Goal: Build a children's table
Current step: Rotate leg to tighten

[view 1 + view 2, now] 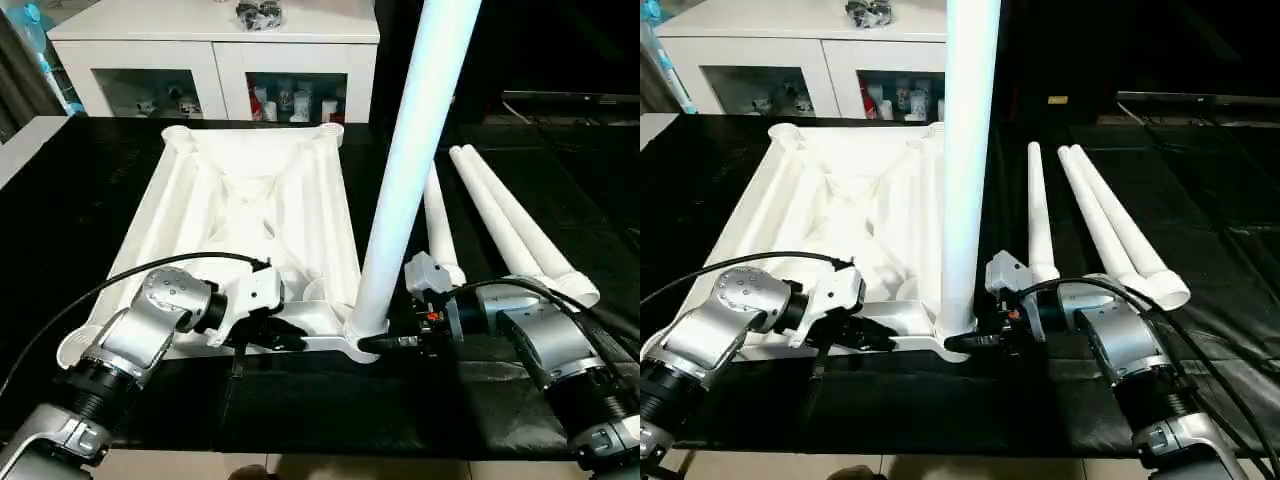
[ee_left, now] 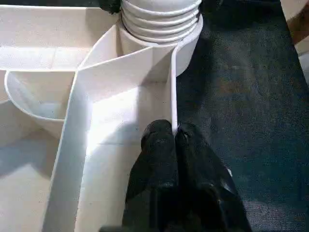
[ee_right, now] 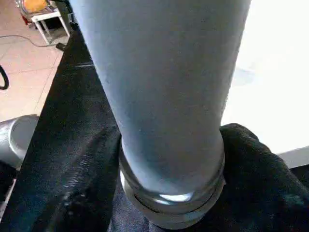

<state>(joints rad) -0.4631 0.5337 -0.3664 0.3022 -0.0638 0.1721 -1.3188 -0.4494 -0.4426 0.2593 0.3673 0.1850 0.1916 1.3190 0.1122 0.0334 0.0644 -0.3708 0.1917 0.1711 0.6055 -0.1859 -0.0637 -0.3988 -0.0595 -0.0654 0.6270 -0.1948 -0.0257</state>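
One leg (image 1: 410, 170) upright in socket

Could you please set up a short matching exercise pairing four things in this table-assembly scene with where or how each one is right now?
Things:
1. upright leg
2. three loose legs
3. left gripper
4. tabletop

States:
A. lying side by side on the black surface
B. upside down, ribs facing up
C. standing in a near corner socket
D. shut on a thin rib wall of the tabletop

Pairs: 1-C, 2-A, 3-D, 4-B
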